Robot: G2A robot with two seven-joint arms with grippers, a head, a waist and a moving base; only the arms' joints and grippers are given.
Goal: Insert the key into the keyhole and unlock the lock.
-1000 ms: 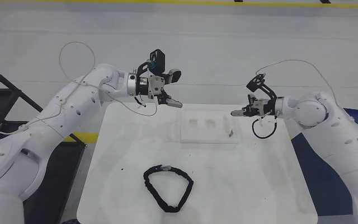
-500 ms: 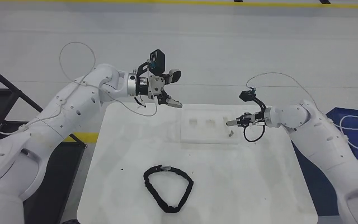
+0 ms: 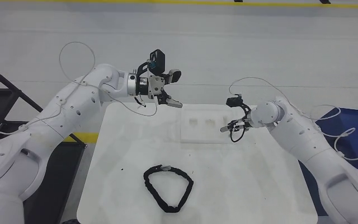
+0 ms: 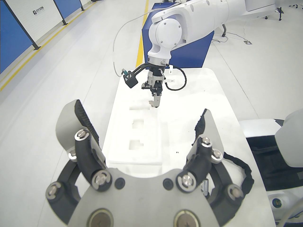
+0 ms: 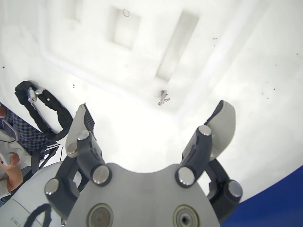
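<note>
Lock (image 5: 55, 107), a black chain loop, lies on table (image 3: 112, 168) on the robot's side of foam tray (image 3: 196, 136), well apart from it. Key (image 5: 163, 99) lies on the tray's rim, just beside the long slot's end. Right wrist view gives it plainly; in top view the gripper sits over that spot. Right gripper (image 5: 153, 109) hovers above the key, fingers spread wide, holding nothing. Small ring (image 5: 126, 13) lies in the tray's middle recess. Left gripper (image 4: 141, 113) hangs off the tray's opposite far corner, wide open, empty.
</note>
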